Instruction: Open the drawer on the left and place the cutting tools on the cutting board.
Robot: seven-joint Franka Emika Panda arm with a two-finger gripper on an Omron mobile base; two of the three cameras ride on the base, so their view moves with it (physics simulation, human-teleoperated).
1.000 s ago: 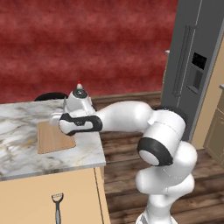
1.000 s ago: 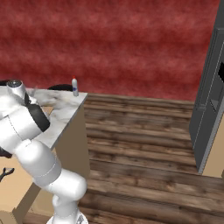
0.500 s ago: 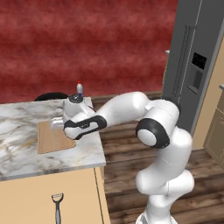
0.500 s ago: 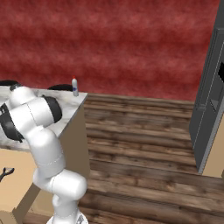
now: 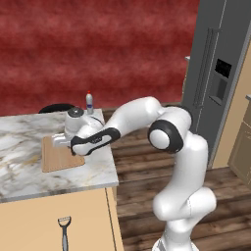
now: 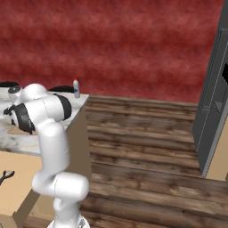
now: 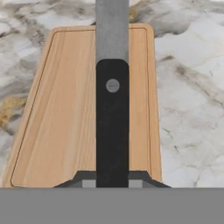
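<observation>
The claw [image 7: 112, 183] is closed on the black riveted handle of the slim knife [image 7: 112, 109] and holds it over the light wooden cutting board [image 7: 61, 113] on the marble worktop [image 5: 19, 147], while the Y-headed peeler [image 5: 64, 233] lies in the open tan drawer [image 5: 29, 220] below.

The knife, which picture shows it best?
The hand view: the knife runs up the middle, black handle between the gripper tips, grey blade over the cutting board. In the left base view the hand hides it; in the right base view I cannot make it out.
</observation>
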